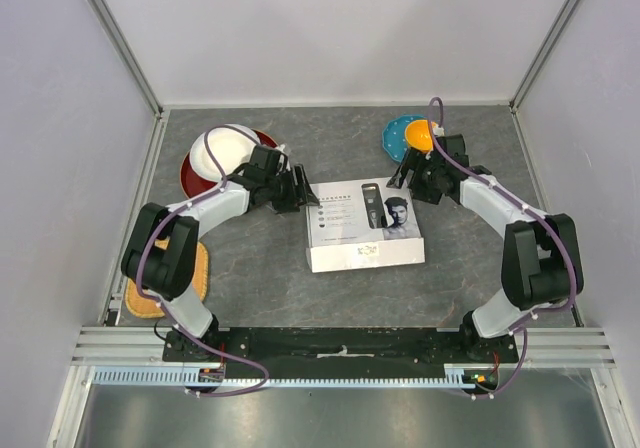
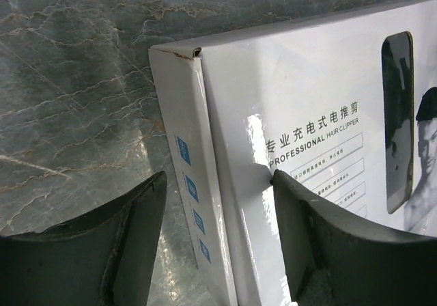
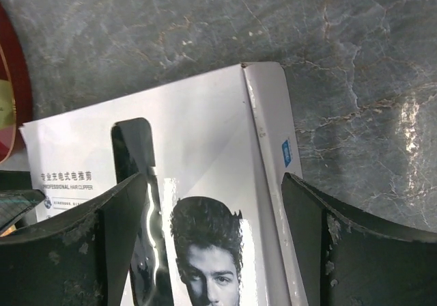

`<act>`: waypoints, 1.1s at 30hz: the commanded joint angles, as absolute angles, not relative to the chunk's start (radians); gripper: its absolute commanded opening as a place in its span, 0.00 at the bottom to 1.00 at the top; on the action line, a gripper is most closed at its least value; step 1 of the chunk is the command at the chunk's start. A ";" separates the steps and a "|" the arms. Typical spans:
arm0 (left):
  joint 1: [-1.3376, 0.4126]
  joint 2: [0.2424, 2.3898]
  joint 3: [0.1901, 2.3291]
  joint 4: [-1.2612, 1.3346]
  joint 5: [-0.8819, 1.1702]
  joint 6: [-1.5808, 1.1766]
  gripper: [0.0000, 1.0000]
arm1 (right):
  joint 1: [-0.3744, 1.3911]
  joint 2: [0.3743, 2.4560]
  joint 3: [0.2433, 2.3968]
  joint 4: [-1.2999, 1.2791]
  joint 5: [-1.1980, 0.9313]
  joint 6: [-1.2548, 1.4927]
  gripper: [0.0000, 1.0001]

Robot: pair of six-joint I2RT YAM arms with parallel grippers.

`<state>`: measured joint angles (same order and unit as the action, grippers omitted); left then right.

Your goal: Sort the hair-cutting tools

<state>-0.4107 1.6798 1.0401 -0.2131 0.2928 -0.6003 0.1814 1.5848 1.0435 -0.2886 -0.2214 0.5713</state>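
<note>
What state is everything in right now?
white box: closed, lying flat
left gripper: jaws open, astride the box's left edge
right gripper: jaws open, astride the box's right edge
white bowl: upright on red plate
orange bowl: on blue plate

A grey, marble-veined worktop (image 1: 260,288) carries four things. A white box (image 1: 365,253) lies flat near its middle. A dark red plate (image 1: 190,175) with a white bowl (image 1: 225,148) sits at the back left. A blue plate (image 1: 395,134) with an orange bowl (image 1: 420,135) sits at the back right. A yellow-orange mat (image 1: 140,304) lies near the left edge.
</note>
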 commanded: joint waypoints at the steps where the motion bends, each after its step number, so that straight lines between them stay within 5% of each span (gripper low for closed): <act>1: -0.411 1.710 1.058 -0.143 0.340 -0.637 0.70 | 0.181 1.611 1.037 -0.281 -0.206 0.551 0.89; 17: -0.411 1.861 1.225 -0.025 0.394 -0.658 0.68 | 0.233 1.698 1.034 -0.022 -0.397 0.730 0.90; 23: -0.411 1.867 1.259 -0.081 0.264 -0.606 0.68 | 0.238 1.718 1.101 -0.095 -0.276 0.680 0.90; 33: -0.414 1.695 1.154 -0.107 0.198 -0.548 0.77 | 0.239 1.452 1.049 -0.270 0.024 0.600 0.95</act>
